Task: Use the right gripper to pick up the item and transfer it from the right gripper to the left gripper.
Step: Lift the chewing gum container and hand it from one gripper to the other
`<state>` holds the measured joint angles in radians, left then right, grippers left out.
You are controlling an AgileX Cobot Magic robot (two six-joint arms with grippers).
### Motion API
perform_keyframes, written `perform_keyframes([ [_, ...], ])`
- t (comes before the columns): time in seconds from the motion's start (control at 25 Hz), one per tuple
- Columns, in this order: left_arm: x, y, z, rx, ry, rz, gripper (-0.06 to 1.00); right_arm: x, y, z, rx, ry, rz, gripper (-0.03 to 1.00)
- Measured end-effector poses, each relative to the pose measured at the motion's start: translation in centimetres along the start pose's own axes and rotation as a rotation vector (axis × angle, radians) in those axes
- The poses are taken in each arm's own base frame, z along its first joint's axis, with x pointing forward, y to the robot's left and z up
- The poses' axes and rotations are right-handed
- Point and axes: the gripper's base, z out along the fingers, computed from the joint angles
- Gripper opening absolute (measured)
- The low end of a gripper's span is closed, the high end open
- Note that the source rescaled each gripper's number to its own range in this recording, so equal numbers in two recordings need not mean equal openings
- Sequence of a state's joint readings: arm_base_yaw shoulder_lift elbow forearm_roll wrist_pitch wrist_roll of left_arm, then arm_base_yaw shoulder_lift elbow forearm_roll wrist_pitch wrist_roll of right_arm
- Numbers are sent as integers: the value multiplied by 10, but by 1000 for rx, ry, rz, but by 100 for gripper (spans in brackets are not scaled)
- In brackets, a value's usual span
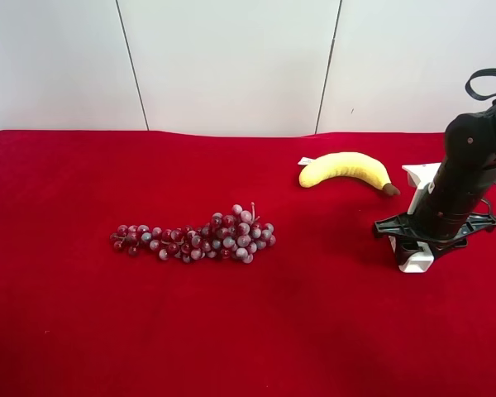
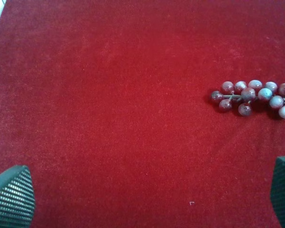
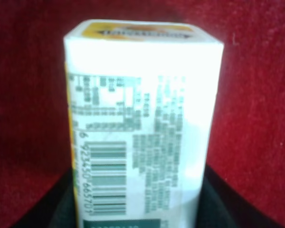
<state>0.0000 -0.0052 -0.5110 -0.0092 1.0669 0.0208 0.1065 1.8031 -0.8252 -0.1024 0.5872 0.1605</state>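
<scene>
The item, a white drink carton (image 3: 142, 118) with a barcode and orange-yellow print, fills the right wrist view and rests on the red cloth. My right gripper (image 3: 140, 194) has its black fingers (image 3: 52, 209) against both of the carton's sides, with no gap showing. In the exterior high view this gripper (image 1: 415, 246) is low on the cloth at the right, and the arm mostly hides the carton. My left gripper (image 2: 147, 190) is open and empty above bare red cloth, its fingers (image 2: 12, 197) wide apart. The left arm is out of the exterior high view.
A yellow banana (image 1: 345, 169) lies just beyond the right arm. A bunch of red grapes (image 1: 200, 238) lies mid-table; its end shows in the left wrist view (image 2: 251, 97). A red cloth (image 1: 107, 331) covers the table, with a white wall behind.
</scene>
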Motion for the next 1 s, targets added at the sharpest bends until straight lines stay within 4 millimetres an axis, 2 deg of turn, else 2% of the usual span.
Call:
perform_keyframes([
  [0.16, 0, 0, 0, 0, 0, 0, 100, 2, -1, -15, 2, -17, -13, 1],
  [0.4, 0, 0, 0, 0, 0, 0, 100, 10, -2, -55, -21, -79, -76, 1],
  [0.6, 0, 0, 0, 0, 0, 0, 100, 18, 5, -84, -115, -137, -121, 1],
  [0.76, 0, 0, 0, 0, 0, 0, 100, 26, 22, -98, -151, -164, -241, 1],
  [1.0, -1, -1, 1, 10, 11, -6, 100, 40, 62, -105, -175, -155, -454, 1],
])
